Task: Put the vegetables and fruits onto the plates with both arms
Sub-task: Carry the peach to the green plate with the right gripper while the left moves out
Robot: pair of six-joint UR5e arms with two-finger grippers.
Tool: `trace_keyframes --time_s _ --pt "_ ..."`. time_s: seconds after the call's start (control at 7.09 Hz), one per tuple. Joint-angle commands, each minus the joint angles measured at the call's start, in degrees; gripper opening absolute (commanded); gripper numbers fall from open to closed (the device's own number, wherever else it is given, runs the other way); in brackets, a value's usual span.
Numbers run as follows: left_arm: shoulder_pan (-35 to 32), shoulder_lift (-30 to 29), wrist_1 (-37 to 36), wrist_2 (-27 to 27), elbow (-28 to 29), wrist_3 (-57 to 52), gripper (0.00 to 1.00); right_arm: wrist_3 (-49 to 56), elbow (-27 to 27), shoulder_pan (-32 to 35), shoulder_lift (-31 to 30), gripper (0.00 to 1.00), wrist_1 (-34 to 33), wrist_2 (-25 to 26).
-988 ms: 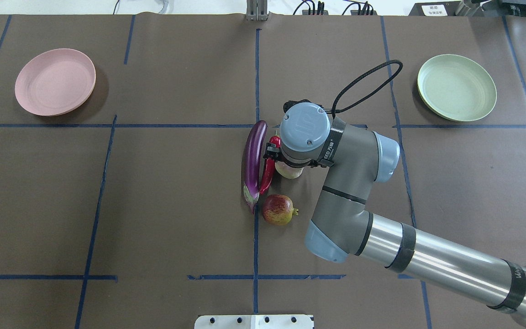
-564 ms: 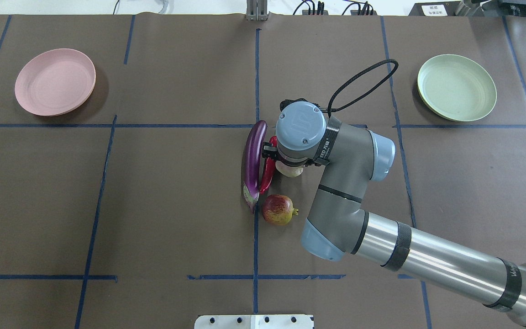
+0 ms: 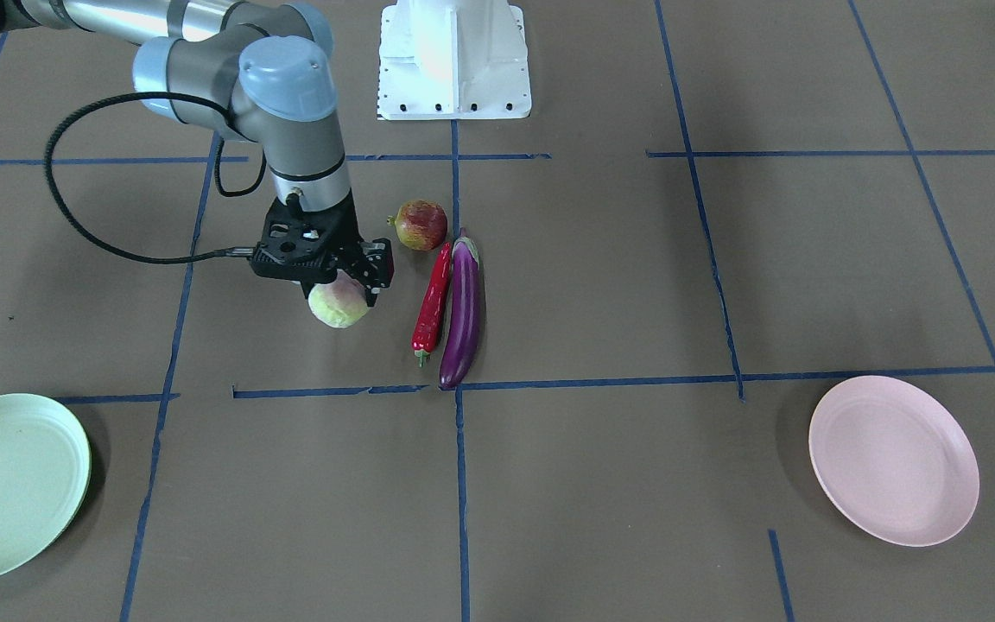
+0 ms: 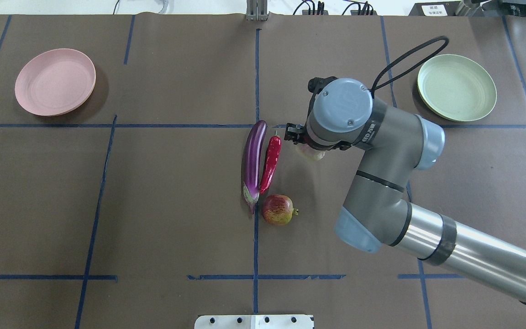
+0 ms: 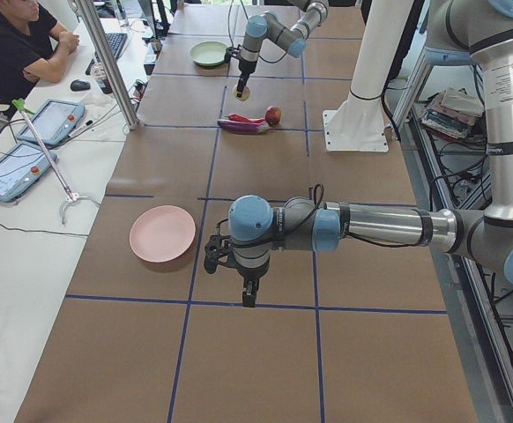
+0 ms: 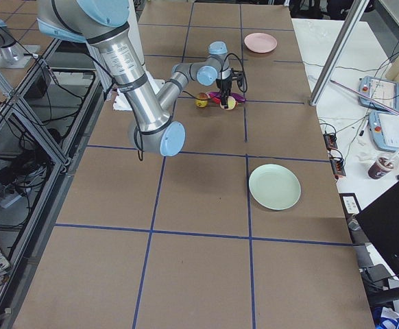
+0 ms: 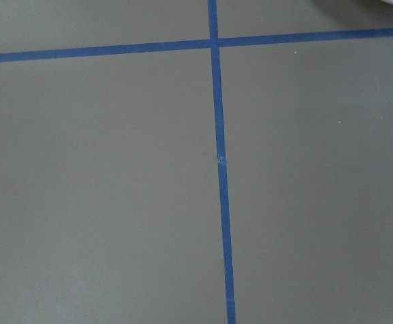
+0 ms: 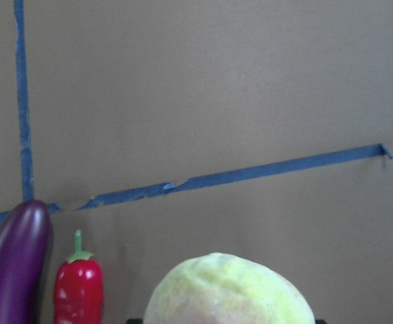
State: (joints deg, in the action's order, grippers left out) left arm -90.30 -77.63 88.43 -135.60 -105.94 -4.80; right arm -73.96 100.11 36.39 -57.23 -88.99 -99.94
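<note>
My right gripper is shut on the pale yellow-green fruit and holds it off the table, to the right of the chili in the overhead view. The fruit shows partly under the wrist in the overhead view and fills the bottom of the right wrist view. The purple eggplant, red chili and pomegranate-like fruit lie together mid-table. The pink plate and green plate hold nothing. My left gripper hangs near the pink plate; I cannot tell if it is open.
The white base block stands at the robot's edge of the table. Blue tape lines cross the brown table cover. The right arm's black cable loops toward the green plate. An operator sits beyond the far edge in the exterior left view.
My right gripper has lifted the pale fruit away from the chili and carried it to the right and farther out, toward the green plate. The other produce has not moved.
</note>
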Motion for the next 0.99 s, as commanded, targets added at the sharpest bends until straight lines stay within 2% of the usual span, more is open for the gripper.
trace_keyframes --time_s 0.0,0.28,0.42,0.56,0.71,0.85 --pt "4.0 0.1 5.9 -3.8 0.6 0.6 1.0 14.4 0.3 10.5 -5.3 0.0 -0.5 -3.7" --pt "7.6 -1.9 11.6 -6.3 0.0 11.8 1.0 30.5 -9.1 22.4 -5.6 0.0 0.0 -13.1" --pt "12.4 -3.5 16.6 -6.3 0.0 18.4 1.0 38.6 -14.4 26.8 -5.6 0.0 0.1 -14.6" --pt "17.5 -9.8 19.5 -6.3 0.6 28.8 1.0 43.2 -21.1 29.9 -5.6 0.0 4.8 -16.2" --pt "24.1 -17.0 19.4 -5.6 0.6 36.0 1.0 44.8 -26.5 31.9 -5.7 0.0 10.6 -18.9" --pt "30.6 -22.0 19.5 -5.4 1.1 43.5 1.0 47.3 -29.1 33.6 -5.7 0.0 11.9 -19.7"
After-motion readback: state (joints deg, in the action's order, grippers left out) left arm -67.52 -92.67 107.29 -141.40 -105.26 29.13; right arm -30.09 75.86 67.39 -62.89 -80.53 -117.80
